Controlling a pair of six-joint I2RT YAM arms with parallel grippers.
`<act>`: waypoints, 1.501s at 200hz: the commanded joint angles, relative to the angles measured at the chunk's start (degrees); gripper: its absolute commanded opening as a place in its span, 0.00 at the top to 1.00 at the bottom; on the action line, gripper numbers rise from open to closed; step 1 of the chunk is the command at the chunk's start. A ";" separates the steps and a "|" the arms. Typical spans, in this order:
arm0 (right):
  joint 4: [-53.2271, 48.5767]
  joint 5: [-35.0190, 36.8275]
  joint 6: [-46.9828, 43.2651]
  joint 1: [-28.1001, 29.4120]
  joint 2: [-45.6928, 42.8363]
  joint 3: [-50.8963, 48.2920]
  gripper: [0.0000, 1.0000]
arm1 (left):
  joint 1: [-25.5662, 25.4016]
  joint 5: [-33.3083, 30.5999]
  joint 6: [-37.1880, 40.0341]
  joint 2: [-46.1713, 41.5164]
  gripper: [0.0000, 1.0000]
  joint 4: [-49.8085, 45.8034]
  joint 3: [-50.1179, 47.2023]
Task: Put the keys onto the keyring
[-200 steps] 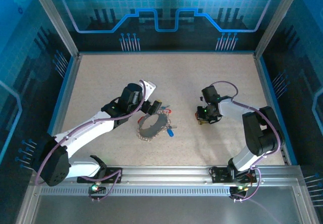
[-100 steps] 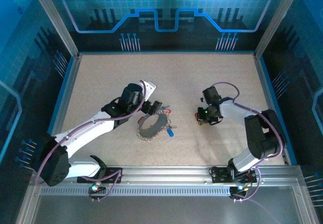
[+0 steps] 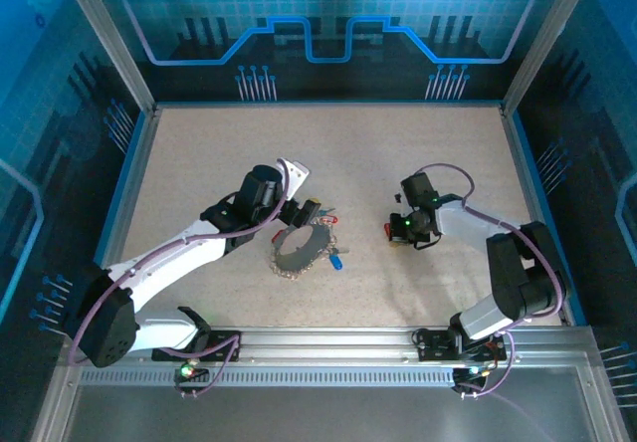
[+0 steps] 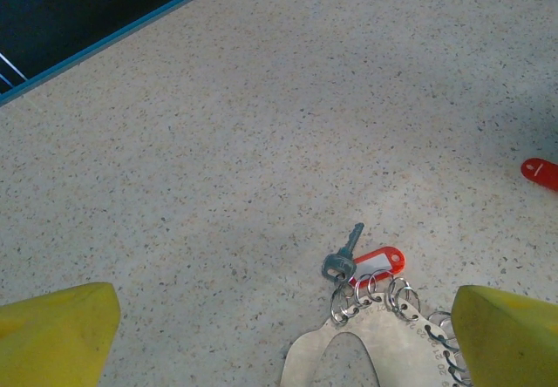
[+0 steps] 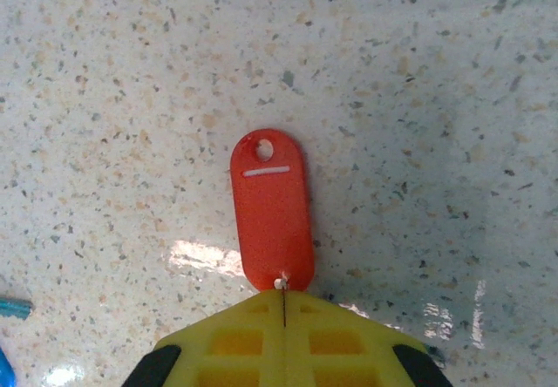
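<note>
The keyring is a flat grey metal ring lying mid-table, with small split rings along its rim. In the left wrist view its edge carries a dark key and a red-tagged key. My left gripper hovers open just behind the ring, its yellow fingers wide apart. A blue-headed key lies at the ring's right side. My right gripper is shut on the end of a loose red key tag, which lies flat on the table.
The speckled table is walled by a blue-edged frame. The red tag is seen far right in the left wrist view. A blue piece pokes in at the right wrist view's left edge.
The right arm's elbow has swung slightly right and its gripper has edged a little toward the near side. The left arm and the keyring have stayed put.
</note>
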 commanded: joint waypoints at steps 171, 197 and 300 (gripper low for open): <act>13.76 -20.53 -27.07 16.31 -24.12 -0.42 1.00 | -0.45 41.35 14.77 -8.56 0.36 6.86 -5.78; 18.11 -25.73 -34.39 18.10 -25.11 -1.29 1.00 | -0.35 42.58 15.79 -8.74 0.39 6.09 -5.79; 22.60 -29.41 -45.96 20.95 -26.88 -3.44 1.00 | -0.57 46.97 19.99 -7.94 0.59 2.81 -4.75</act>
